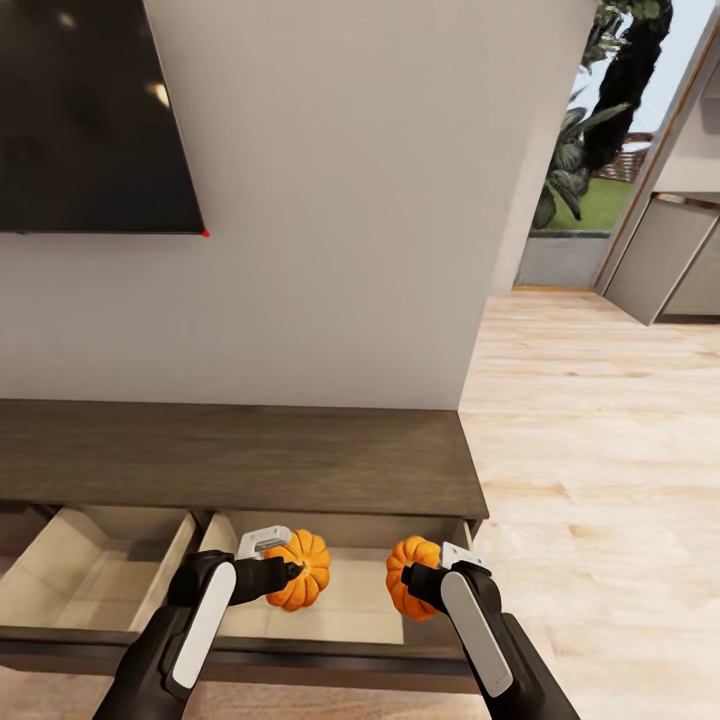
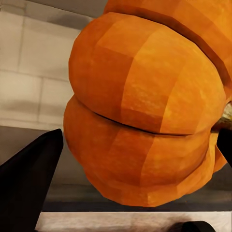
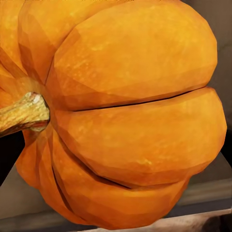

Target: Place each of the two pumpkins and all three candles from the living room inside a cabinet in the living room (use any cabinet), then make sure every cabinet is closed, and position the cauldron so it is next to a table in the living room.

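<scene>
No writing or labels anywhere. The long dark brown wood-grain cabinet [image 1: 240, 455] stands against the white wall, two pale beige drawers pulled open. Over the right-hand drawer [image 1: 340, 610], the left gripper [image 1: 291, 572] is clamped on a ribbed, faceted orange pumpkin [image 1: 300, 570], and the right gripper [image 1: 408, 577] is clamped on a second orange pumpkin [image 1: 412, 578]. Up close, its stem [image 3: 21, 113] looks tan and woody. A glossy black wall screen [image 1: 90, 115] hangs above, over pale plank flooring [image 1: 600, 450].
</scene>
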